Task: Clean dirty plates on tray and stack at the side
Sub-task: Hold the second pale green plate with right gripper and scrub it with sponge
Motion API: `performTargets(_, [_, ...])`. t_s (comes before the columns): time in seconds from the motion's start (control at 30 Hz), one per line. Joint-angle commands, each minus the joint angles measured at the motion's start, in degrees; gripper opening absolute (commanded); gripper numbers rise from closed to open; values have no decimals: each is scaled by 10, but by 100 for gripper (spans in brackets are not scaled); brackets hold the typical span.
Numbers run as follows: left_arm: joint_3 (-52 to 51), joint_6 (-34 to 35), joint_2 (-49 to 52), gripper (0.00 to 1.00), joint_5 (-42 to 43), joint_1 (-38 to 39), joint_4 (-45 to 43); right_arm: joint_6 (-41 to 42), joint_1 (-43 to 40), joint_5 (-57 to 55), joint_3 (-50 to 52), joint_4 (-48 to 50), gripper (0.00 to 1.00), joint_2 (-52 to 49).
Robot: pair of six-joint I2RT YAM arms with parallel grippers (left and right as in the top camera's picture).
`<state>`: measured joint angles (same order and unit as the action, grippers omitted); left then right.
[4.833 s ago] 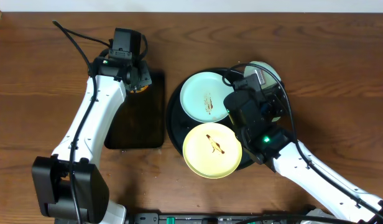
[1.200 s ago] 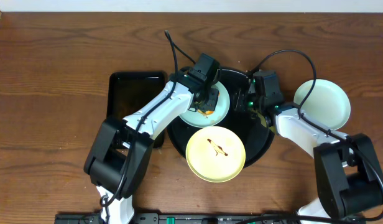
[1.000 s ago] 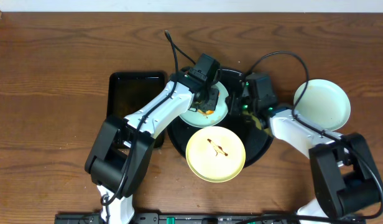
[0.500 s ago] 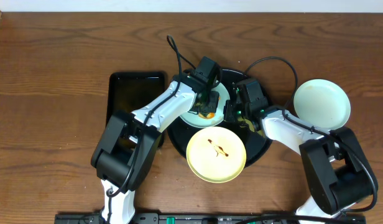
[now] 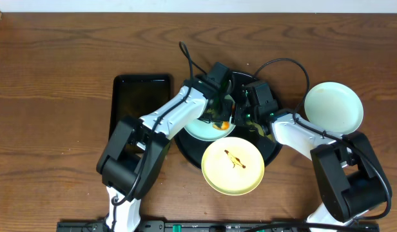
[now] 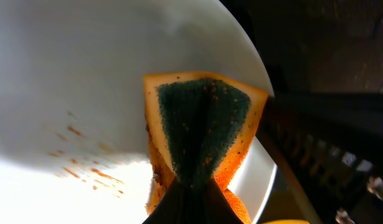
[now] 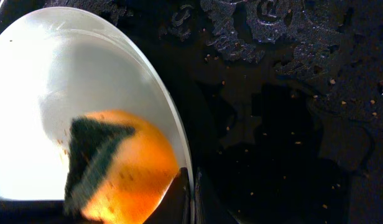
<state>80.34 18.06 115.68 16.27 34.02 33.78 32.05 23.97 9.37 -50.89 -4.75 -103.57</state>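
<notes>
The round black tray [image 5: 185,147] holds a mint-green plate [image 5: 198,131]. My left gripper [image 5: 219,120] is shut on an orange sponge with a green face [image 6: 201,134] and presses it on that plate [image 6: 67,74], beside brown streaks [image 6: 79,168]. My right gripper [image 5: 240,115] is shut on the plate's right rim [image 7: 179,149]; the sponge [image 7: 117,165] shows just left of its fingers [image 7: 189,186]. A pale yellow plate [image 5: 218,175] with a brown streak overlaps the tray's front rim. A second mint-green plate [image 5: 334,106] lies on the table at the right.
A rectangular black tray [image 5: 140,103] sits left of the round tray, with no sponge showing on it. The round tray's wet black floor [image 7: 291,124] lies right of the held plate. Cables arch over the tray's back edge.
The left gripper has dragged the sponge right and toward the front across the mint plate. The yellow plate has slid right and forward. The right gripper holds still at the plate's rim.
</notes>
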Motion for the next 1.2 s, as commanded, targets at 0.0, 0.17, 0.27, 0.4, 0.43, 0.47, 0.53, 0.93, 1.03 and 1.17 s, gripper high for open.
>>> performTargets(0.0, [-3,2,2,7,11,5,9,6,3,-10,0,-7,1,-7])
performTargets(0.17, [-7,2,2,7,10,5,13,7,3,-10,0,-8,1,-7])
performTargets(0.27, [-18,3,2,8,-21,5,7,7,3,-10,0,-9,1,-7])
performTargets(0.4, [-39,2,2,7,-71,4,-11,7,3,-10,0,-8,1,-7])
performTargets(0.43, [-42,2,2,7,-86,3,-14,7,3,-10,0,-9,1,-7])
performTargets(0.47, [-44,3,2,8,-108,1,-15,7,3,-10,0,-9,1,-7])
performTargets(0.53, [-44,3,2,8,-140,-5,-18,7,3,-10,0,-9,1,-7])
performTargets(0.93, [-40,0,-21,7,-189,-79,-6,7,3,-18,0,-19,1,-7])
performTargets(1.03, [-34,-13,-68,8,-155,-77,9,7,3,-44,0,-17,1,-7])
performTargets(1.17, [-34,-13,-147,7,-144,-77,25,-12,0,-70,-1,-10,1,-7])
